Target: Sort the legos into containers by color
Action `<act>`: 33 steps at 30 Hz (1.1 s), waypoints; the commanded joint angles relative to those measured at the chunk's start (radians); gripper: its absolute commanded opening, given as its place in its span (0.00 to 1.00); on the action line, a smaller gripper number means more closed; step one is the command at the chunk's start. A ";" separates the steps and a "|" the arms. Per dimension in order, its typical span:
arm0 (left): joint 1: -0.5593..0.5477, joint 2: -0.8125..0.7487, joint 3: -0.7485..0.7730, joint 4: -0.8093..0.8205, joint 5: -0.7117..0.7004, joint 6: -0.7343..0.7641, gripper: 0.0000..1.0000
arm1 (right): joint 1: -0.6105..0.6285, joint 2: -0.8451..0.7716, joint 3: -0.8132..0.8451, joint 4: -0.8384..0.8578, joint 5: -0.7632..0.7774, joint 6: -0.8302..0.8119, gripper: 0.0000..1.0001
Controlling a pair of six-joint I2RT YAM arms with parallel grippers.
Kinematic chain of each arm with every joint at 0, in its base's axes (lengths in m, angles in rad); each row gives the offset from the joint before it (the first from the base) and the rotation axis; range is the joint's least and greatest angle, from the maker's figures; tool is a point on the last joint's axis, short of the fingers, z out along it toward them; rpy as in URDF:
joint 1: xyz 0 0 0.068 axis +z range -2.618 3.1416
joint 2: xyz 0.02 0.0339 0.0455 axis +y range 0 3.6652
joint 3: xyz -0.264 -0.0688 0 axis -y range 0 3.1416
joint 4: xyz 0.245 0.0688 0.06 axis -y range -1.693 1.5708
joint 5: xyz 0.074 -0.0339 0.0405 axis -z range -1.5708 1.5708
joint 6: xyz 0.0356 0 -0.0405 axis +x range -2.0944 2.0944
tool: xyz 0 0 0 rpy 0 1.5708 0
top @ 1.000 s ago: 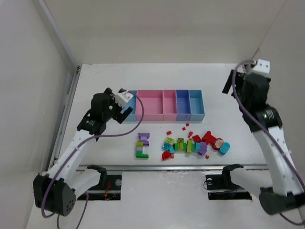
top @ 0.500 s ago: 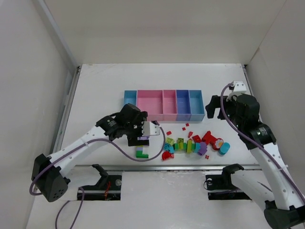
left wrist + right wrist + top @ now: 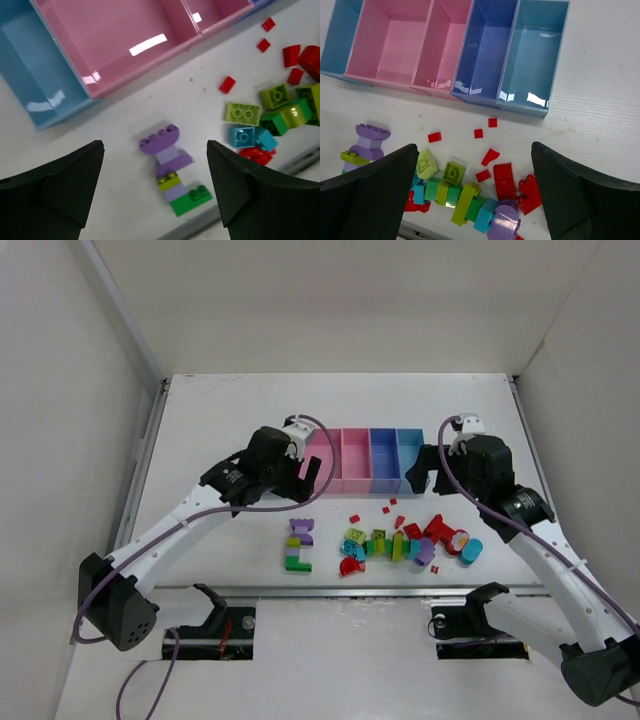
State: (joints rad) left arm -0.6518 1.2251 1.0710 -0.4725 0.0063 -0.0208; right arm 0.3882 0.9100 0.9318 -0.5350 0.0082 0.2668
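The containers (image 3: 385, 485) are a joined row of bins: light blue (image 3: 532, 55), purple-blue (image 3: 482, 50), narrow pink (image 3: 442, 50), wide pink (image 3: 115, 45), light blue (image 3: 30, 75). All show bare floors. A purple, lime and green stack of legos (image 3: 172, 172) lies in front of them (image 3: 298, 545). A mixed pile of legos (image 3: 405, 540) lies to its right (image 3: 470, 195). My left gripper (image 3: 308, 478) hovers at the left bins, open, the stack seen far below its fingers (image 3: 155, 146). My right gripper (image 3: 425, 472) hangs open above the pile (image 3: 474, 146).
Small red pieces (image 3: 478, 133) are scattered between the bins and the pile. A metal rail (image 3: 370, 590) runs along the table's near edge, close in front of the legos. White walls close in the table on the left, right and far sides.
My left arm swung from the left bin down to the purple stack, then back up to the bins' front; the stack stayed put. The right arm came down from the far right corner toward the bins.
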 commanded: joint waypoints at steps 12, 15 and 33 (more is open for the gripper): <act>-0.045 0.143 -0.190 -0.160 0.066 -0.423 0.92 | 0.075 -0.013 -0.036 0.029 0.091 0.037 1.00; -0.054 0.183 -0.190 -0.135 0.104 -0.423 0.90 | 0.075 -0.046 -0.047 0.029 0.102 0.046 1.00; -0.089 0.309 -0.209 -0.060 0.124 -0.432 0.24 | 0.075 0.030 -0.027 0.059 0.121 0.008 1.00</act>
State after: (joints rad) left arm -0.7387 1.5230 0.8692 -0.5472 0.1318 -0.4408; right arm 0.4534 0.9386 0.8795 -0.5232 0.1135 0.2913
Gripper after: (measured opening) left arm 0.347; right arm 0.999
